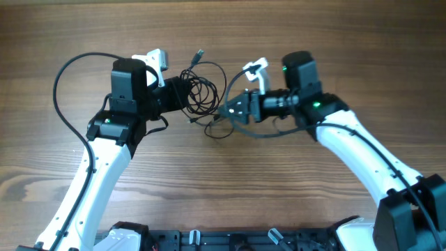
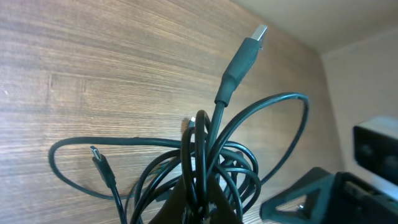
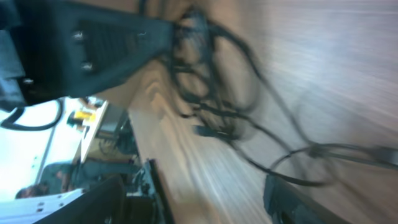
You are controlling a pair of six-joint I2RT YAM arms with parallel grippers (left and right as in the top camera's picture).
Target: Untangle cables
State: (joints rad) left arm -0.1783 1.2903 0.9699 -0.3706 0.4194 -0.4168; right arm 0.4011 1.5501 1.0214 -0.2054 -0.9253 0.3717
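Black cables knotted on desk. Our left pincer, at tangle's left edge, pressed together on bundle, likely anchoring it. USB plug juts beyond tangle. Our right pincer, at tangle's right edge, spread, pinching nothing, likely poised to draw strand free.

Bare table lies open all around, but the cables fill the narrow gap between left gripper and right gripper, seemingly leaving no passage there.

Two claws: left claw, right claw; one tangle of cables, strands uncountable; one table.
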